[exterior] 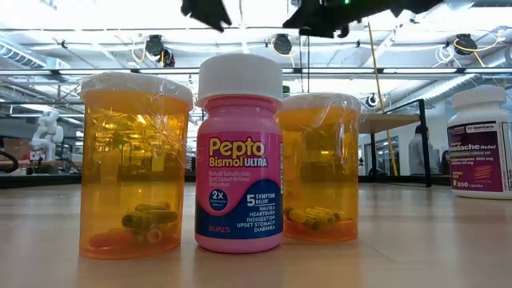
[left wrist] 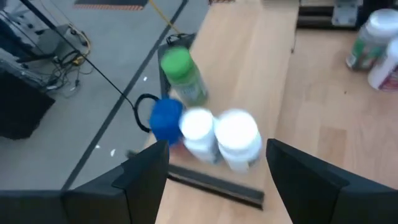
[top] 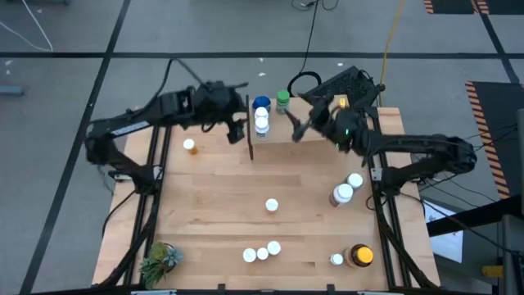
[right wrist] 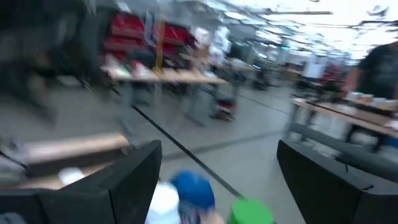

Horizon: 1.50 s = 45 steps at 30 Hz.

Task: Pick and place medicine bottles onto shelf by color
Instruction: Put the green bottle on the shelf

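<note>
Shelf far edge, bottles clustered.

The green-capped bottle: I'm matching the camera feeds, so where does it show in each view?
High view: green-capped bottle at the table's far edge, right of the blue-capped bottle.
Low view: not in it.
Left wrist view: upper middle, beyond the blue cap.
Right wrist view: bottom edge, beside the blue cap.
Shared landmark: the blue-capped bottle next to it.
</note>
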Each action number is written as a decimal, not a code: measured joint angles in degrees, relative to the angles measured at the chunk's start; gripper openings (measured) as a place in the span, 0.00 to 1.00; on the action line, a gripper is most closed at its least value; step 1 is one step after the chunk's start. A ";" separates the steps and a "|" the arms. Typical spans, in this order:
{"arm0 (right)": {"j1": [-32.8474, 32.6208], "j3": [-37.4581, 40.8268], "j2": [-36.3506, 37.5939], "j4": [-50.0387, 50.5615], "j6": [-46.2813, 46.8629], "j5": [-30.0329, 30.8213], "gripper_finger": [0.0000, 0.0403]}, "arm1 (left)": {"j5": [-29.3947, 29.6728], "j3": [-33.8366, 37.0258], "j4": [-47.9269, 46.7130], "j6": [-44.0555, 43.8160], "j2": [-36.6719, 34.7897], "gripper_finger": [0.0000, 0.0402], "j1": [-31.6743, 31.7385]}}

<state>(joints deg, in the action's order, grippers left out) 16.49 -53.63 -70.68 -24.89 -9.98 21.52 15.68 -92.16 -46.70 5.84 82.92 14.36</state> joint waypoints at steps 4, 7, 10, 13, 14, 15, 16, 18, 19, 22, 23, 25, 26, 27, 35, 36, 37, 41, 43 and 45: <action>8.43 -1.37 -1.69 1.06 6.63 -13.22 0.78 | 0.47 17.27 11.48 -2.59 -8.23 0.68 -1.33; 13.40 -2.59 -4.37 1.58 8.45 -17.27 0.78 | 1.33 29.33 21.40 -3.68 -13.75 0.68 -2.59; 17.05 -4.53 -7.51 1.66 10.32 -22.54 0.78 | 1.33 39.86 30.31 -3.45 -16.67 0.68 -3.87; 18.89 -5.75 -11.12 2.00 10.85 -27.62 0.78 | 1.32 47.52 37.32 -3.17 -17.56 0.68 -4.77; 19.28 -5.89 -12.18 2.06 10.80 -28.40 0.78 | 1.27 49.22 39.88 -3.16 -17.54 0.68 -4.86; 19.66 -5.89 -13.12 2.12 10.60 -29.49 0.78 | 1.25 50.79 41.29 -3.13 -17.51 0.68 -4.84; 20.05 -5.90 -14.04 2.09 10.56 -30.49 0.78 | 1.27 52.25 42.22 -3.15 -17.54 0.68 -4.83; 20.59 -5.94 -15.58 2.10 10.45 -31.32 0.78 | 1.27 54.41 44.57 -3.14 -17.47 0.68 -4.80; 20.76 -5.94 -16.22 2.12 10.45 -31.92 0.78 | 1.29 55.35 46.09 -3.15 -17.46 0.68 -4.80; 20.74 -5.94 -17.23 1.50 10.32 -31.87 0.78 | 1.27 56.45 47.37 -2.55 -17.49 0.68 -4.64; 20.74 -5.94 -17.33 1.39 10.28 -31.91 0.78 | 1.27 56.45 47.18 -2.35 -17.47 0.68 -4.53; 20.70 -5.94 -17.33 1.94 9.69 -31.98 0.78 | 1.28 56.45 47.20 -2.09 -17.49 0.68 -4.37; 20.70 -5.92 -17.33 2.07 9.30 -31.94 0.78 | 1.27 56.45 47.13 -2.07 -17.49 0.68 -4.31; 20.70 -5.82 -17.33 2.08 9.09 -31.71 0.78 | 1.27 56.45 47.07 -2.07 -17.49 0.68 -4.31; 20.99 -5.57 -17.33 3.80 7.56 -30.52 0.78 | 1.27 56.45 47.03 -2.15 -17.49 0.68 -4.31; 20.99 -5.57 -17.33 3.80 7.43 -30.54 0.78 | 1.27 56.45 47.11 -2.17 -17.49 0.68 -4.31; 20.99 -5.57 -17.33 3.74 7.35 -30.56 0.78 | 1.27 56.45 47.34 -2.16 -17.49 0.68 -4.31; 20.99 -5.57 -17.86 3.48 7.13 -30.68 0.78 | 1.27 56.45 48.23 -2.10 -17.49 0.68 -4.31; 20.99 -5.54 -18.53 3.51 7.22 -30.73 0.78 | 1.27 56.45 48.49 -2.11 -17.49 0.68 -4.31; 20.99 -5.50 -19.28 2.61 7.27 -30.76 0.78 | 1.27 56.45 48.54 -2.09 -17.49 0.68 -4.31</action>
<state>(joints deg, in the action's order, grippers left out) 37.47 -59.13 -89.96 -22.28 -2.71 -9.25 16.95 -35.70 1.83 3.75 65.43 10.04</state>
